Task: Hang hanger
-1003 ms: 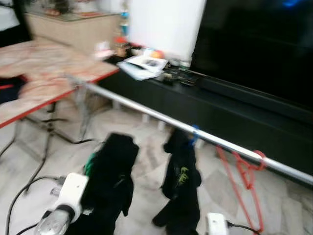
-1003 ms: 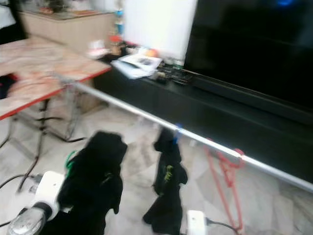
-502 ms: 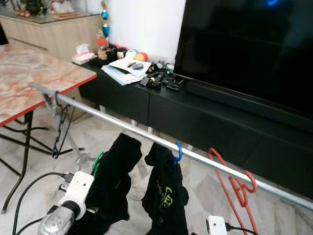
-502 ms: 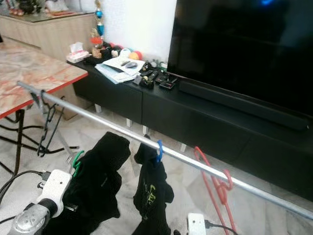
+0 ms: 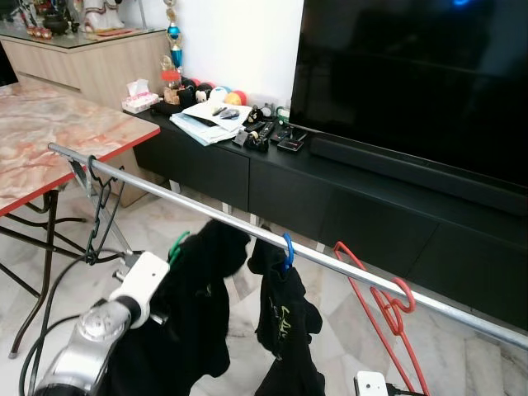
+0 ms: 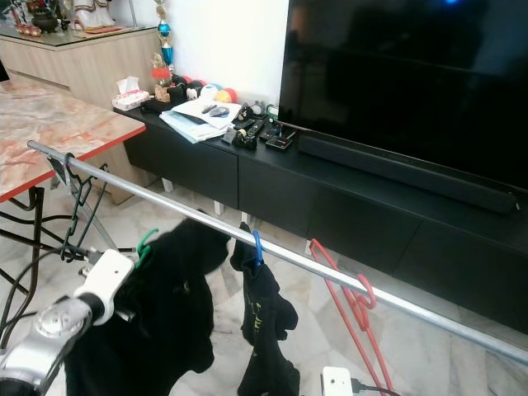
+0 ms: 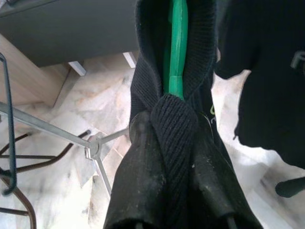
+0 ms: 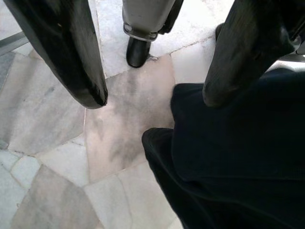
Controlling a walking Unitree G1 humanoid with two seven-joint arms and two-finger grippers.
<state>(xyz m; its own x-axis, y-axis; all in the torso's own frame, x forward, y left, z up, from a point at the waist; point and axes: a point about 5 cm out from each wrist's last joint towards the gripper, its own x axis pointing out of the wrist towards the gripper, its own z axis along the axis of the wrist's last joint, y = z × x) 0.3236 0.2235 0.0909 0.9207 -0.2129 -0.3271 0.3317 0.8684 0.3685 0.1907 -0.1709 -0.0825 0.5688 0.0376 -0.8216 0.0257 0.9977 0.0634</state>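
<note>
Television [image 5: 412, 78]: far right, on black cabinet [image 5: 346, 206]
Papers [image 5: 206, 124]: cabinet's left end
Marble table [image 5: 49, 136]: far left

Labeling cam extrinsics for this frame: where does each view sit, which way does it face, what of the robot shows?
Left and right eye views: head, facing forward and down at the rail; left arm shows.
Left wrist view: along the left gripper, shut on the black garment with its green hanger.
Right wrist view: down past the right gripper, open, at floor.
Shared: black garment, rail.
</note>
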